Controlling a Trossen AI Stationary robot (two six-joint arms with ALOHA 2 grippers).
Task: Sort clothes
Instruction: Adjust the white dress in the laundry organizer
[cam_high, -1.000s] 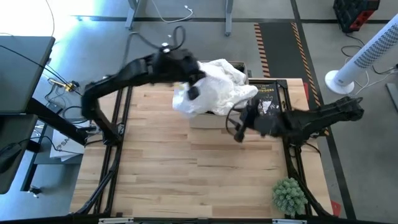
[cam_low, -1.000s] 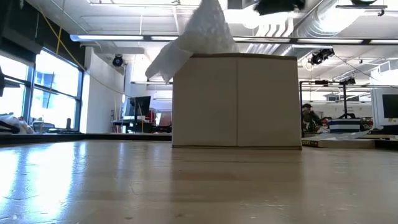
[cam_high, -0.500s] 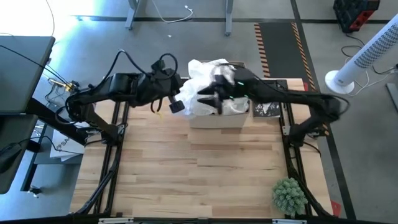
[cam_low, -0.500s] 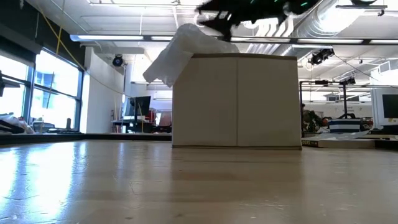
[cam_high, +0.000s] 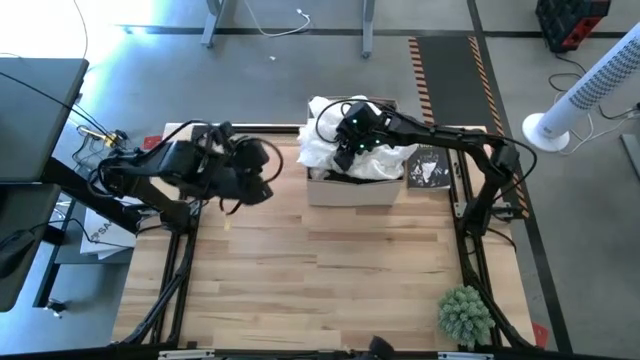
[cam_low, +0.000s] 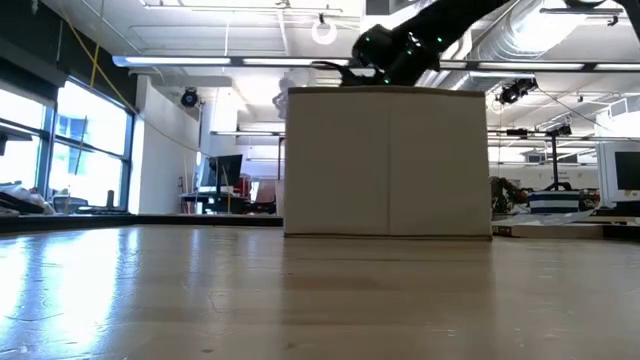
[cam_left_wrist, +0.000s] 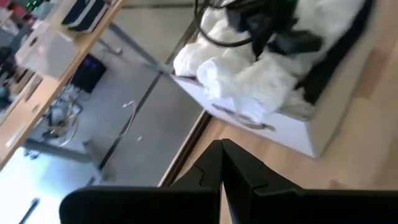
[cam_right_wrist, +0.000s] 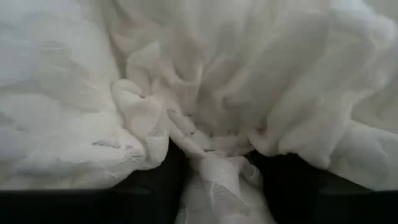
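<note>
Overhead, the right gripper (cam_high: 345, 140) was buried in the white clothes (cam_high: 385, 160) heaped in the box (cam_high: 352, 191), a black book (cam_high: 430, 170) just beside it and a green plant (cam_high: 465, 312) well apart, while the left gripper (cam_high: 262, 172) waited near the box. From table height the box wall (cam_low: 387, 162) hid the clothes. At the wrists, the left fingers (cam_left_wrist: 208, 171) sat pressed together, and the right's stood part open around a white fold (cam_right_wrist: 214, 171).
</note>
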